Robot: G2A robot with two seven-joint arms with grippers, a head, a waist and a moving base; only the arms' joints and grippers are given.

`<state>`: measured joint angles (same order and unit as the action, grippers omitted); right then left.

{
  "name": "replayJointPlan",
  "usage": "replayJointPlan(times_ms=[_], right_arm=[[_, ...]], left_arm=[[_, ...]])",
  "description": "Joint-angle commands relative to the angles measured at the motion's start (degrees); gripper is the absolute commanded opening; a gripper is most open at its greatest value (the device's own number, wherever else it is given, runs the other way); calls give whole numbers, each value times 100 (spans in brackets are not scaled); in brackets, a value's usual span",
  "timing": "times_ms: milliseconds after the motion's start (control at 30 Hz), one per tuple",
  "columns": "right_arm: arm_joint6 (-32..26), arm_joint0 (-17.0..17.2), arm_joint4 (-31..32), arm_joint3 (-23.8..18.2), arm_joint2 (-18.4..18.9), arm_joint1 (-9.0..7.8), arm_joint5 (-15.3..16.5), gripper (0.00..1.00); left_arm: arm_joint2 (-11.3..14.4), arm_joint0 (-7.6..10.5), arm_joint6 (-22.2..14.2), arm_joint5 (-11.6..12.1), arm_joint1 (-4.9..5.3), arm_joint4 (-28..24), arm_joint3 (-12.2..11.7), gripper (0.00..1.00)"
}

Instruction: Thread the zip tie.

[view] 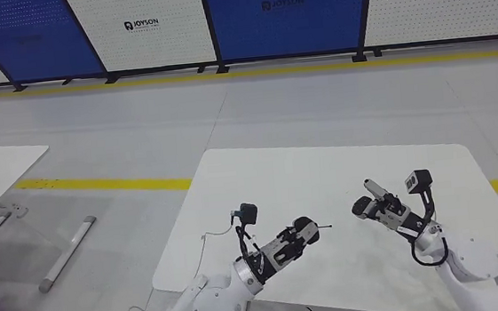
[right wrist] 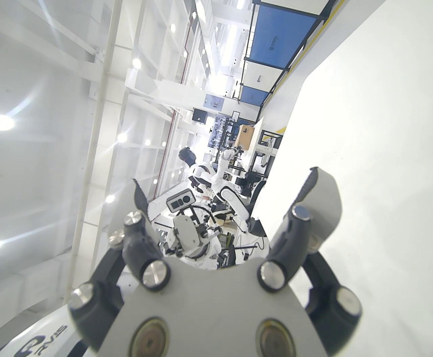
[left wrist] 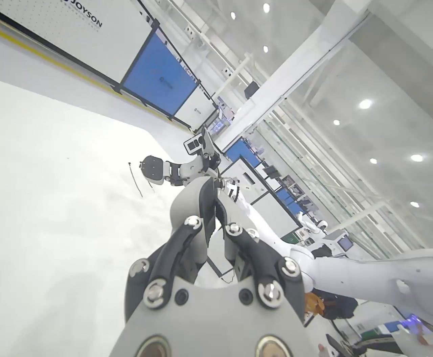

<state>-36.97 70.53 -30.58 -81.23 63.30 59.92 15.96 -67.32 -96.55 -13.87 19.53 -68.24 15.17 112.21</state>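
1. The tie (left wrist: 135, 179) lies flat on the table (view: 321, 167), between my grippers and nearer the right one.
2. Left gripper (left wrist: 213, 192): fingers clenched, with nothing visible between them. Right gripper (right wrist: 226, 180): fingers spread wide, empty.
3. I judge the tie light, thin, springy and slick. I'd pinch it near the head, leaving the tail free.

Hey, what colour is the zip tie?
Black. The zip tie shows best in the left wrist view, against the white table.
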Motion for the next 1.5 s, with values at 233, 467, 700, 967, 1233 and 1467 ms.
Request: replayJointPlan(times_ms=[233,467,700,967,1233,1467], right_arm=[[0,0,0,0,0,0,0,100],[0,0,0,0,0,0,0,100],[0,0,0,0,0,0,0,100],[0,0,0,0,0,0,0,100],[-163,-24,294,-379,209,-39,-108,100],[-854,40,1515,-966,1159,-309,-925,100]], left_arm=[[-13,78,-97,-53,11,-41,-139,0],[85,311,-300,-395,-20,-820,-397,0],[245,967,-709,-678,-86,-1972,-1120,0],[256,1000,-767,-680,-86,-1985,-1159,0],[256,1000,-767,-680,-86,-1985,-1159,0],[256,1000,-767,-680,-86,-1985,-1159,0]])
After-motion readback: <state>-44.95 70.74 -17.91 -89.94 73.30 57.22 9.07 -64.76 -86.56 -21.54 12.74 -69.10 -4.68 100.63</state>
